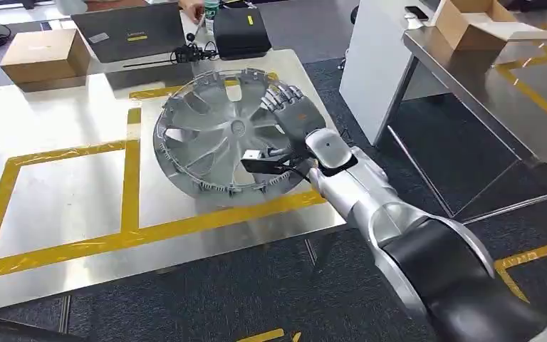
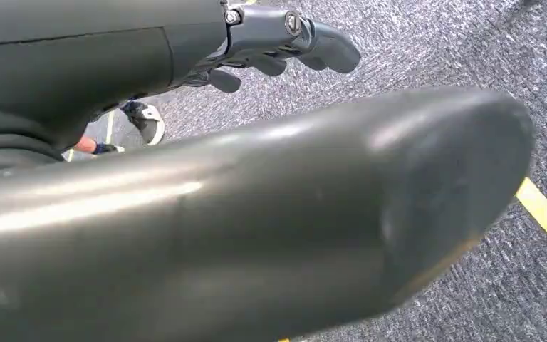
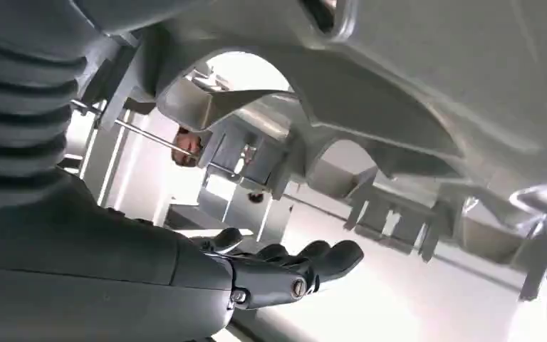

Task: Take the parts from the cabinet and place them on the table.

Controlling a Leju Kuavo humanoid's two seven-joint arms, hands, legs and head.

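A silver wheel cover (image 1: 221,132) lies with its ribbed inner side up on the steel table (image 1: 57,178), across the yellow tape lines. My right hand (image 1: 295,114) is at the cover's right rim, fingers (image 3: 306,260) stretched out almost straight over the inner face. In the right wrist view the wheel cover (image 3: 399,107) and its rim clips show close by, with a strip of light between them and my fingers; the thumb is hidden. My left hand (image 2: 285,43) hangs over grey carpet, fingers loosely apart and holding nothing.
At the table's far edge stand a laptop (image 1: 132,32), a black case (image 1: 241,32) and a cardboard box (image 1: 43,57). To the right stands a second steel table (image 1: 498,92) with an open carton (image 1: 473,21). A person's shoe (image 2: 149,122) is on the carpet.
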